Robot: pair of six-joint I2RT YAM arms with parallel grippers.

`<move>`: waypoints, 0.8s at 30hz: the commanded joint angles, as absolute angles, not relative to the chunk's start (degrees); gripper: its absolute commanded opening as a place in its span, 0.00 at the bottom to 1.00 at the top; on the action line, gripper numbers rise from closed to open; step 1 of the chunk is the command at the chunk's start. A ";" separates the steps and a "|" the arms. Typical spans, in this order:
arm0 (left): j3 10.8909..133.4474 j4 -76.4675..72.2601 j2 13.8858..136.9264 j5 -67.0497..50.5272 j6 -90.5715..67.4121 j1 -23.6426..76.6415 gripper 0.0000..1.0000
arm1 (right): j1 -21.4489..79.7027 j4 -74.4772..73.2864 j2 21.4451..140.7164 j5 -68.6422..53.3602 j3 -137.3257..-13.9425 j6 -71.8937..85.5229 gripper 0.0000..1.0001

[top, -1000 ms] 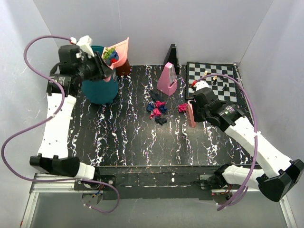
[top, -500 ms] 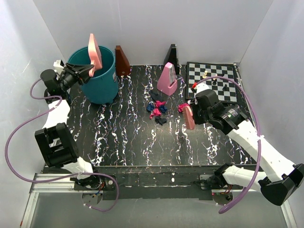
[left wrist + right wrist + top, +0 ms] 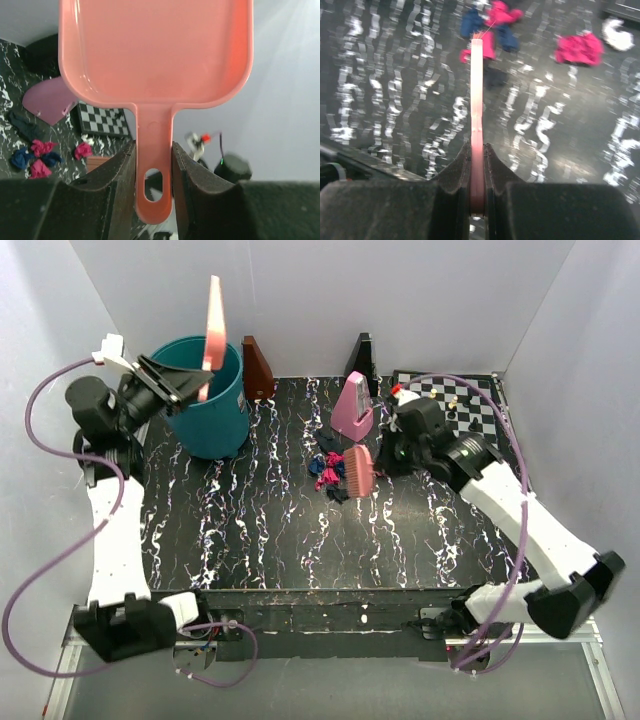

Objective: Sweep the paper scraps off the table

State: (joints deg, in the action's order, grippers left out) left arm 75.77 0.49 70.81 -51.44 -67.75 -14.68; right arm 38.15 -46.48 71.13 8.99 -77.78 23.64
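The right gripper (image 3: 477, 152) clamps a brush (image 3: 477, 85) beside the paper scraps (image 3: 327, 471) at the middle of the table (image 3: 250, 525); the left gripper (image 3: 153, 155) grips the dustpan (image 3: 155, 50) above the bucket (image 3: 213, 426). The pan probably needs lowering flat before sweeping.

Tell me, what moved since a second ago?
The left gripper swung the pink dustpan from tipped over the teal bin to upright above it, empty now, handle still gripped. The right gripper moved its pink brush leftwards, above the table by the paper scraps. The bin, pink metronome and chessboard stayed put.
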 commanded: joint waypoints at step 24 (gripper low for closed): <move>57.57 29.09 44.74 -32.34 -34.19 -1.76 0.00 | 28.66 -30.74 119.45 -4.49 -106.97 69.36 0.01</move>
State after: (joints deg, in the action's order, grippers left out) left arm 58.28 29.34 46.00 -31.68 -36.60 -2.02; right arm 30.41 -29.87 121.32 -5.54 -107.68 66.46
